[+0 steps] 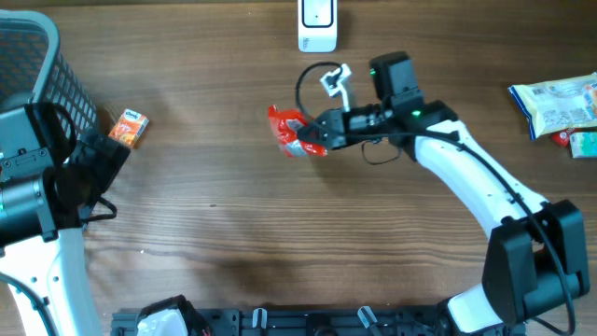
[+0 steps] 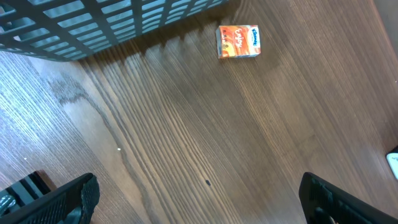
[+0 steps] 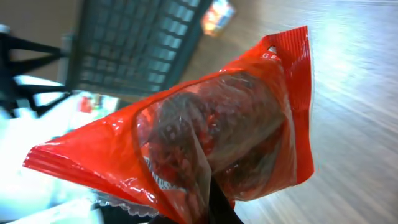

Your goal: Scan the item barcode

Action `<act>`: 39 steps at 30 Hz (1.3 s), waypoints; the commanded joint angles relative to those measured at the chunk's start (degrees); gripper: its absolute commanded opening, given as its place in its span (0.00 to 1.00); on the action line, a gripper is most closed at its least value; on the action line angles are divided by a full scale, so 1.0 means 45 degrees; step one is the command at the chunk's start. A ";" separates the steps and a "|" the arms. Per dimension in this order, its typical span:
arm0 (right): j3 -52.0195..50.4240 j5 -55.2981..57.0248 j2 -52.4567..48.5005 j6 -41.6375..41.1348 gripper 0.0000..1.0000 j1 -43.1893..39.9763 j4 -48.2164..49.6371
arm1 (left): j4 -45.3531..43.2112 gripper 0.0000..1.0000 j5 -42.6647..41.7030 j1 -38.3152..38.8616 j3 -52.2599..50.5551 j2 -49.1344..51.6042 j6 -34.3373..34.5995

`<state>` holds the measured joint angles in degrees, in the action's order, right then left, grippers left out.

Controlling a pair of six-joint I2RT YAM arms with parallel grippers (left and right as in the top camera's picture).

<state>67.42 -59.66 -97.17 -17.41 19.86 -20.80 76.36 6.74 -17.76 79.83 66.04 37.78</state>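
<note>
Soft, even indoor light, moderately bright, with no harsh shadows. In the left wrist view the basket casts a faint striped shadow on the table just below it. In the right wrist view the basket is blurred. The red packet in front of it shows a glossy sheen, and the wood to the basket's right is washed pale.

Table, overhead: basket at far left, small box just right of it; packet at centre, in the right end effector; apparently a scanner at the far edge; further packets at right.
</note>
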 commanded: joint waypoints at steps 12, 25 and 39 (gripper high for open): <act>-0.2560 -0.3798 -0.3118 -0.5746 0.04 -0.0709 0.5212 | 0.0000 1.00 -0.0058 -0.0092 0.0000 -0.0005 -0.0005; -0.2594 -0.2710 -0.4167 -0.5173 0.12 -0.3682 0.5916 | 0.0000 1.00 -0.0058 -0.0092 0.0000 -0.0010 -0.0005; -0.2069 0.5561 -0.4046 -0.0253 0.77 -0.4750 -0.2006 | 0.0000 1.00 -0.0058 -0.0092 0.0000 -0.0010 -0.0005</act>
<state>58.04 -54.98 -113.73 -28.10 -1.19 -23.33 76.36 6.74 -17.76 79.83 66.04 37.78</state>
